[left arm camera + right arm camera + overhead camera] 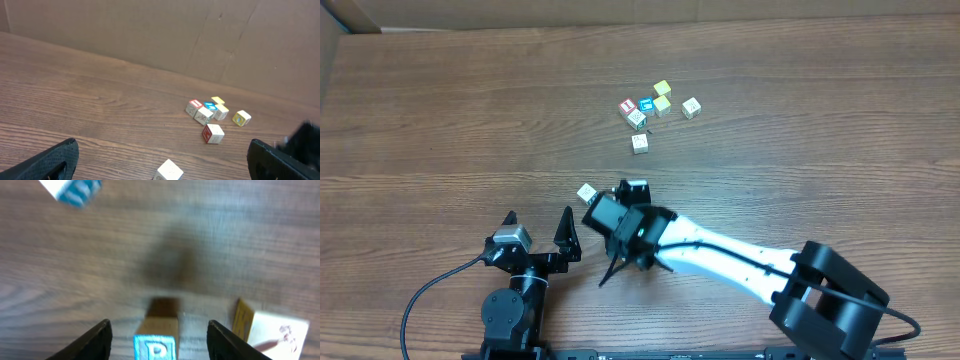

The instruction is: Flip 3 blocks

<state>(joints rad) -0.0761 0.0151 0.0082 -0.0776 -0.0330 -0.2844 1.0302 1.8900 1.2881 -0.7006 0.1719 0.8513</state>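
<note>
In the right wrist view a wooden block (156,341) with a bright blue-and-white letter face stands between the fingers of my right gripper (159,325). The jaws are open, with a gap on each side of it. From overhead this block is hidden under the right gripper (620,196). A pale cream block (587,192) (169,170) lies just left of that gripper. Another cream block (639,142) (213,133) lies farther back. My left gripper (540,228) (162,150) hangs wide open and holds nothing, near the front edge.
A cluster of cubes sits at the back: a red-faced cube (627,105), a blue one (645,105), two yellow cubes (662,90) and a cream one (691,107). A yellow-sided cube (272,330) lies right of the right fingers. A cardboard wall (150,30) stands behind.
</note>
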